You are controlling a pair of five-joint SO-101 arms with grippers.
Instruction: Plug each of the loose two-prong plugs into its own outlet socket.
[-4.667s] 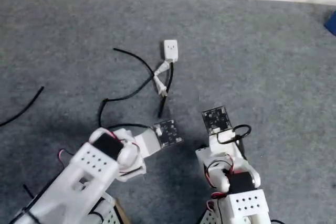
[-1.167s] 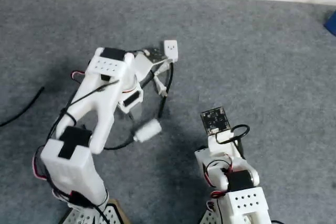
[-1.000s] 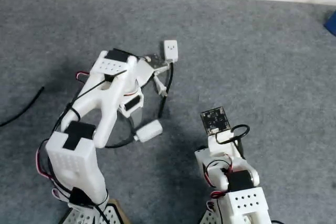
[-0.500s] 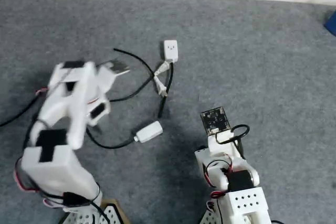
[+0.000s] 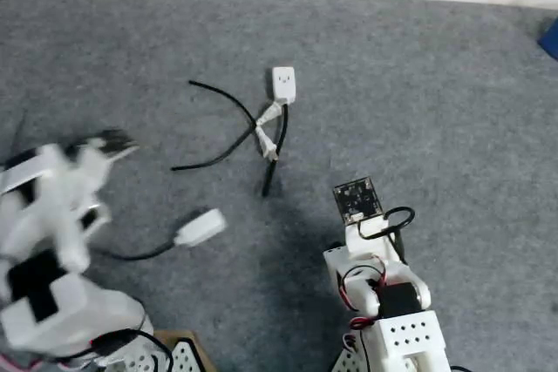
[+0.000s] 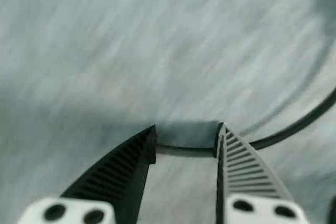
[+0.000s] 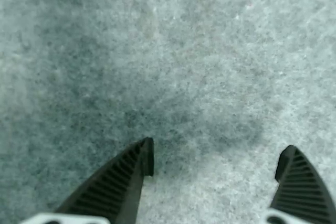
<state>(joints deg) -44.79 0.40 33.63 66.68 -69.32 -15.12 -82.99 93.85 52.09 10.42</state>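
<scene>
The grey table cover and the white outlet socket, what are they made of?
The grey table cover looks like felt or short carpet: matte, fuzzy, with speckled fibres. The white outlet socket is probably hard plastic: smooth and plain white, with crisp edges.

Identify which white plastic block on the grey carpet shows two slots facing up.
The square white plastic block next to the tied black cords. The oblong white block on a black cable shows only a plain side.
</scene>
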